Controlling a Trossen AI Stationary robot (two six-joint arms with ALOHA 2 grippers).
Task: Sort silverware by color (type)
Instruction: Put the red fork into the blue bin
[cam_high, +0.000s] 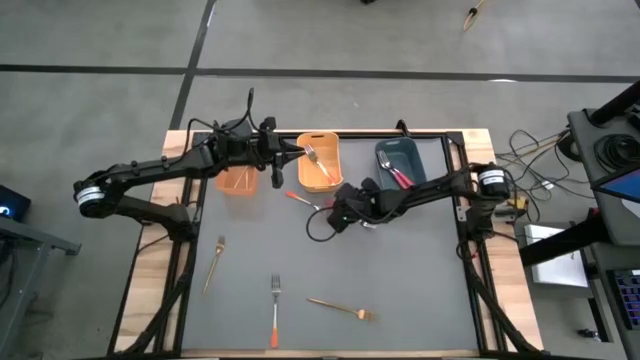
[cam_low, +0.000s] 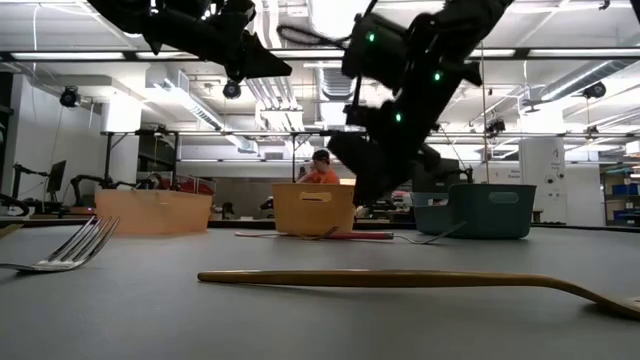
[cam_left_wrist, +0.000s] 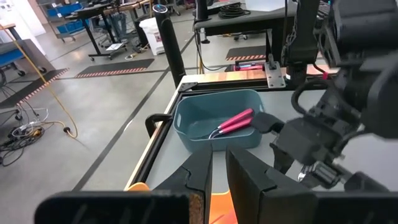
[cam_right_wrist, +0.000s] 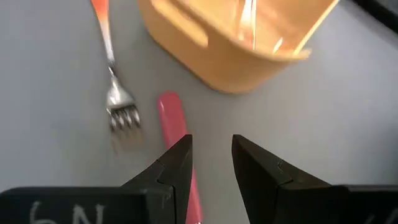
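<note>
Matte grey tabletop (cam_high: 400, 290) carries slim forks; left gripper (cam_high: 300, 150) looks empty and near-closed, right gripper (cam_right_wrist: 211, 163) parted above a glossy pink handle (cam_right_wrist: 171, 118).

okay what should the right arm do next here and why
Probably lower the right gripper a little and shift it sideways over the red-pink handled fork, then close. Its fingers are open and hover above the table, and the handle lies under one finger, not centered between them, beside the orange bin.
</note>
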